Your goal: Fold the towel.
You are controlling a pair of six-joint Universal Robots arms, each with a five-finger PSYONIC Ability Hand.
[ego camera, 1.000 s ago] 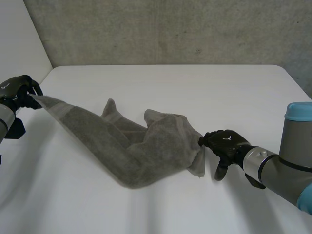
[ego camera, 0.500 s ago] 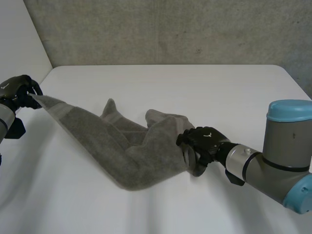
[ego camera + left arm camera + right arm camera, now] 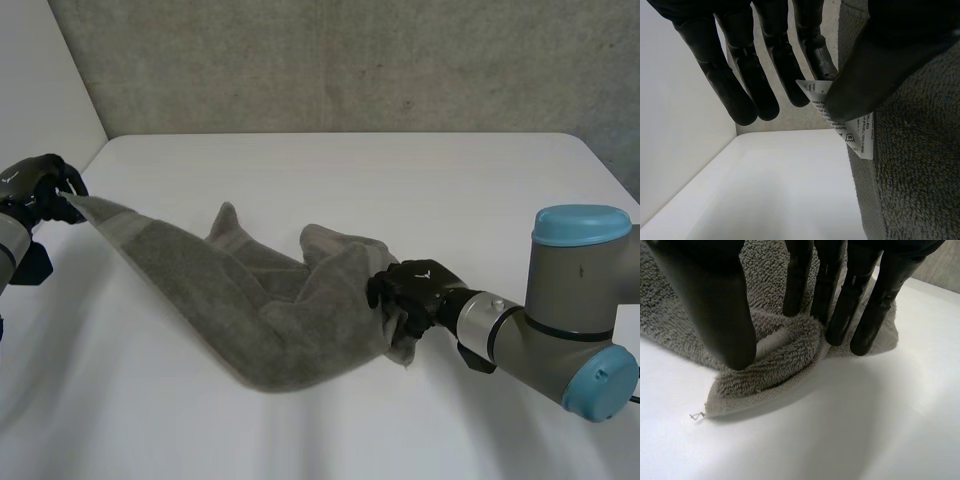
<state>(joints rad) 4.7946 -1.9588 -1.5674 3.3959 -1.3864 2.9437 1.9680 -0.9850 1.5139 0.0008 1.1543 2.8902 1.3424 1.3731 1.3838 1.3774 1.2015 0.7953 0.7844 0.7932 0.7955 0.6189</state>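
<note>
Plainly, the weak spot is the right hand [image 3: 408, 297]. It sits at the near end of the towel [image 3: 250, 300] with its straight fingers [image 3: 840, 305] on top of the cloth. Its thumb [image 3: 715, 315] comes in from the other side, and a thick roll of hem is gathered between them. That hold looks shallow. If the arm lifts or pulls from here, the roll could slide out and the end flop back onto the counter [image 3: 350, 180]. The hand may also be holding two layers at once, which would carry a crease into the fold. A loose thread [image 3: 697, 415] trails from the towel corner just outside the thumb, so the true corner lies outside the grip and would likely hang free.

The left hand [image 3: 40, 188] is at the opposite, far end of the towel. Its thumb clamps the edge and the care label [image 3: 852, 127] against one finger, while the other fingers stay straight and clear of the cloth. That end is raised off the counter. From it the towel runs as a taut band down to a crumpled, twisted heap in the towel's middle. Any pull against that twist could drag the edge out of this narrow pinch.
</note>
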